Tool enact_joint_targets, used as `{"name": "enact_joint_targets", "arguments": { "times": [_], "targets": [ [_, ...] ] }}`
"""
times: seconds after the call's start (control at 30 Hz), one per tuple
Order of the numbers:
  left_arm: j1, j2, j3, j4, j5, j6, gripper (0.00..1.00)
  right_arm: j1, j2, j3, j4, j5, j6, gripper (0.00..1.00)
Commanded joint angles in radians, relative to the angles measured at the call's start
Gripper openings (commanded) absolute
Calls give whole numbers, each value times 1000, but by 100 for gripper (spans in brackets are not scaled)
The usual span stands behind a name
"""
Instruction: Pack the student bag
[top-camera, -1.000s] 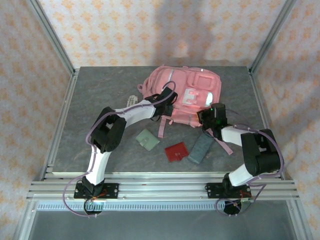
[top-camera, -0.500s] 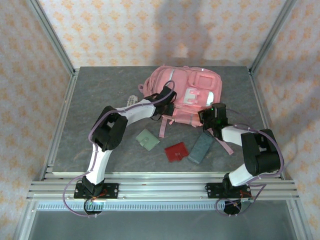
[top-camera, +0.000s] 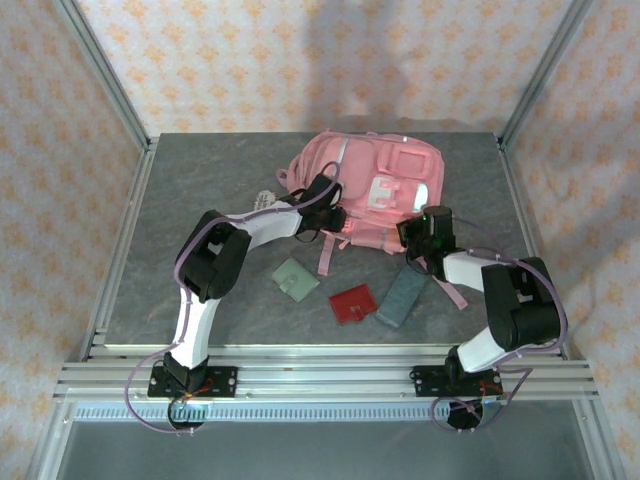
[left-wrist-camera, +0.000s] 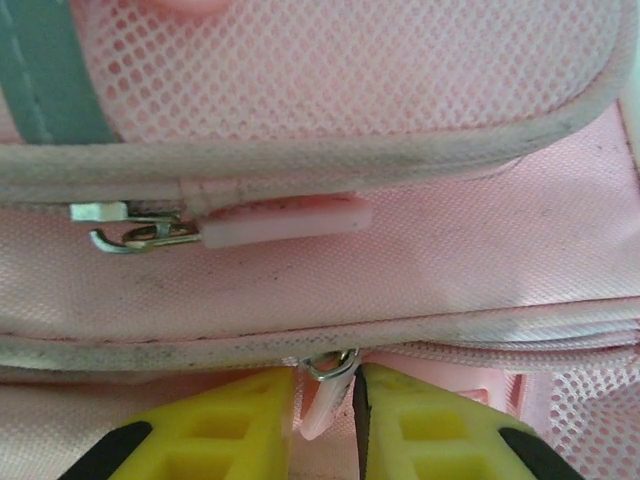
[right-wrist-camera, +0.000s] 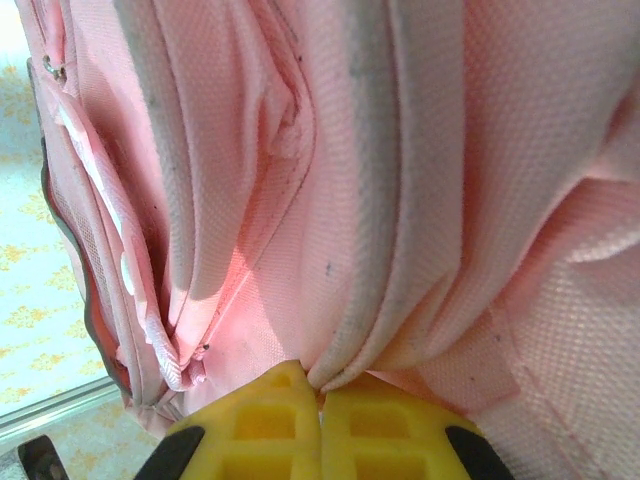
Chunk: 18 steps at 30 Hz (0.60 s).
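The left gripper (left-wrist-camera: 325, 392) has its yellow fingers (left-wrist-camera: 225, 425) a narrow slit apart. A pale pink zip pull (left-wrist-camera: 320, 405) hangs from a metal ring (left-wrist-camera: 331, 366) down into that slit. The pull lies against the finger at 9 o'clock; I cannot tell whether the two fingers actually pinch it. Toward 12 o'clock from the ring runs a grey-piped seam of the bag (left-wrist-camera: 450, 260). Beyond it is a second slider (left-wrist-camera: 130, 235), with its own pink tab (left-wrist-camera: 285, 222) pointing to 3 o'clock. Then comes a mesh pocket (left-wrist-camera: 350, 60) with a teal stripe (left-wrist-camera: 45, 75) at its 9 o'clock end.

The right gripper (right-wrist-camera: 321, 398) is clenched. Its yellow tips press together on a fold of bag cloth that comes down to them from 12 o'clock, edged with grey piping (right-wrist-camera: 372, 150).

From above, the bag lies front up on the grey table (top-camera: 190, 190), toward 1 o'clock from the table's middle and near the far edge. The left gripper sits at the bag's 8 o'clock edge, the right gripper at its 5 o'clock corner. A pink strap (top-camera: 325, 257) trails from the bag toward 6 o'clock of the left gripper.

A green card (top-camera: 296, 279) lies at 7 o'clock of the left gripper, apart from it. A red square (top-camera: 352, 303) lies at 4 o'clock of the card. A grey pouch (top-camera: 402, 297) lies just beside the square at 3 o'clock, tilted, with its far end toward the right gripper. A small white thing (top-camera: 265, 198) lies at the bag's 9 o'clock, too small to name.
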Motion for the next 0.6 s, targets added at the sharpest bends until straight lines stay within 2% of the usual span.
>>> {"name": "enact_joint_targets", "arguments": {
  "times": [0.0,0.03,0.17,0.27,0.47,0.57],
  "targets": [
    [-5,22,17,-12,-34,10,10,-13,16,-1,-81,65,-19,0],
    [-5,29,17,-10,-34,12,0,-13,14,0,-84,67,-20,0],
    [-5,18,3,-10,-67,10,0,-12,9,3,-96,76,-27,0],
    [-5,-37,-40,-19,-182,14,0,-15,7,17,-121,98,-45,0],
    [34,-84,-38,-163,-463,43,0,-58,4,33,-150,114,-62,0],
    [41,-95,-33,-189,-528,62,0,-72,-2,36,-154,118,-63,0]
  ]
}}
